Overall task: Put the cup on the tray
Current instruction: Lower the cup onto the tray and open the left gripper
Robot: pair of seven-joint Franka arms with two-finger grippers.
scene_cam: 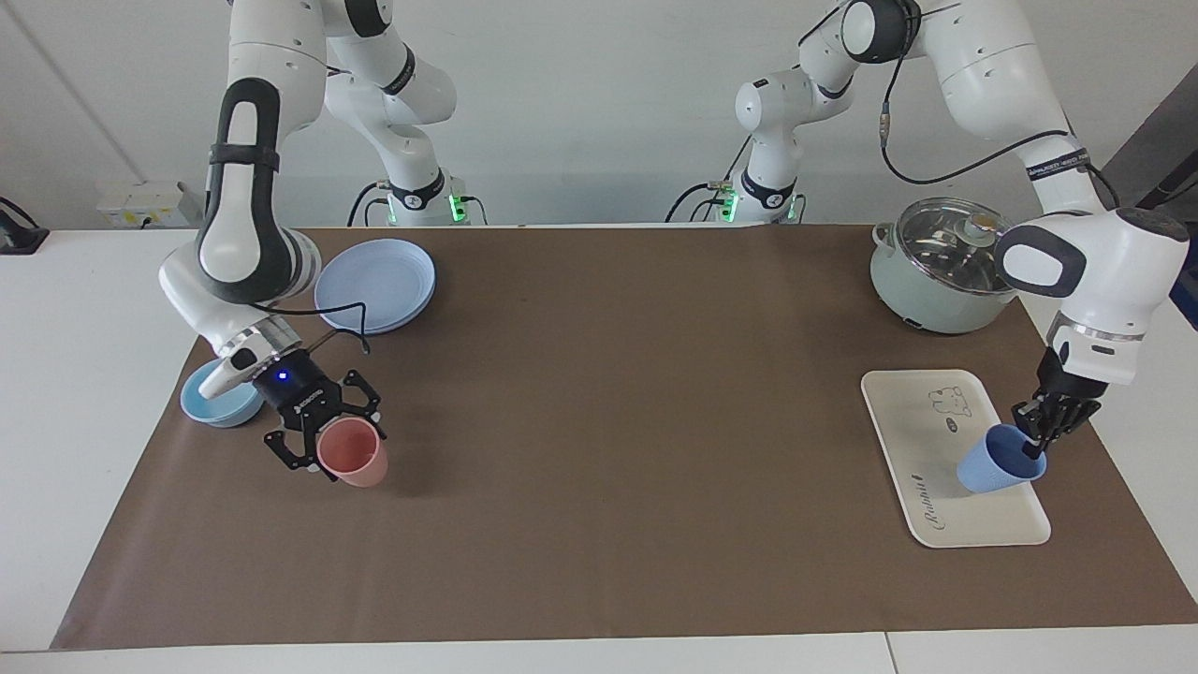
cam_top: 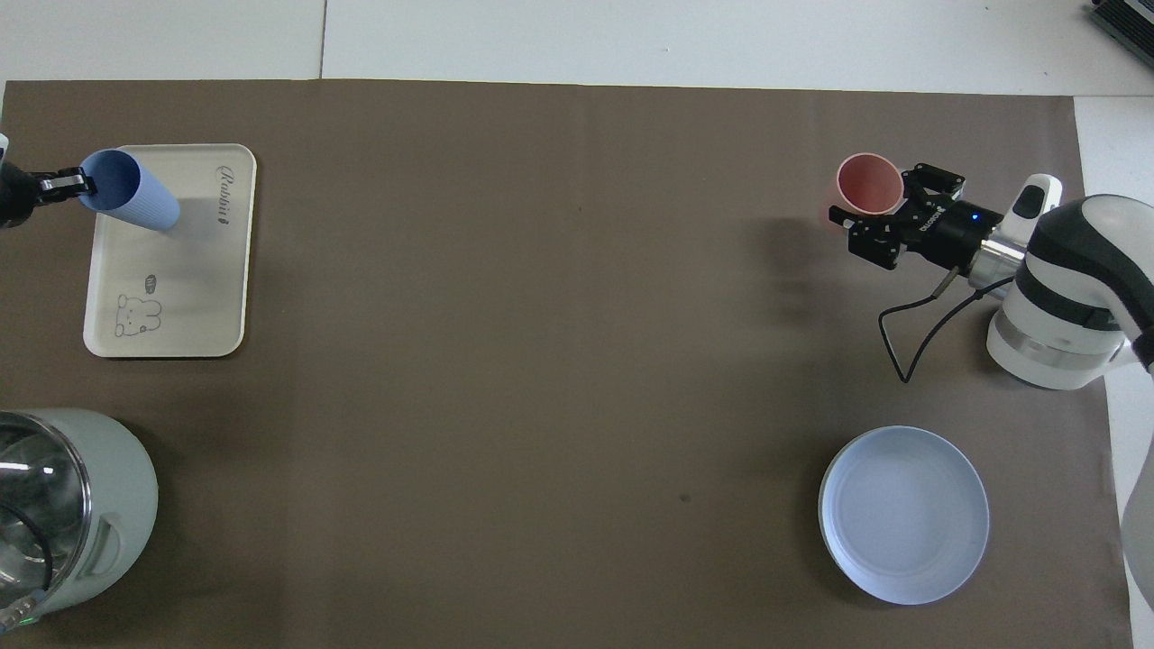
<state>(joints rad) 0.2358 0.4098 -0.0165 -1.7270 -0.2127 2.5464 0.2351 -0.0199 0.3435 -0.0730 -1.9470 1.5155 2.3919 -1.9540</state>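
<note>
Your left hand [scene_cam: 1037, 440] pinches the cup's [scene_cam: 998, 463] rim, tilted over the tray's [scene_cam: 922, 440] table-corner end (right hand [scene_cam: 323, 435] brackets a pink tumbler [scene_cam: 353, 452]).

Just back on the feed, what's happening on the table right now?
The left gripper holds the blue cup by its rim, tilted over the cream tray, at the tray's edge farther from the robots; whether its base touches the tray is unclear. The right gripper holds the pink cup in the air, beside the light-blue bowl.
</note>
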